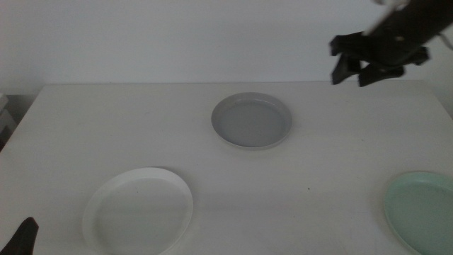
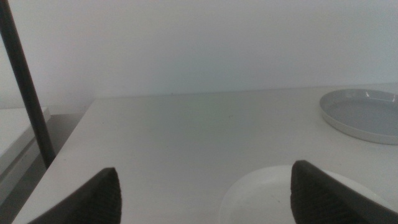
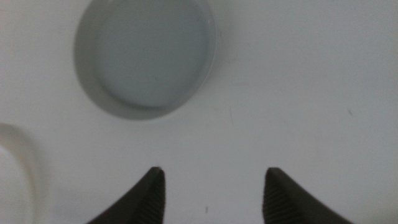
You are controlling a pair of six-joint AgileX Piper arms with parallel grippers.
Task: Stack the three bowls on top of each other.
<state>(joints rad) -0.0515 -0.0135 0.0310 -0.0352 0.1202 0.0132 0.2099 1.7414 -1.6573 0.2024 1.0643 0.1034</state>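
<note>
White bowl (image 1: 139, 211) lies flat nearest, grey bowl (image 1: 251, 120) beyond; right tool (image 1: 368, 65) hovers spread, empty.

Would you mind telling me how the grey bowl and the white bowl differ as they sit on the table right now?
The grey bowl is grey; the white bowl is white. The grey bowl sits toward the table's far middle, while the white bowl lies near the front left. The grey bowl appears smaller in the middle view, though it is farther from the camera. Both are shallow, round, upright, empty and unstacked.
</note>
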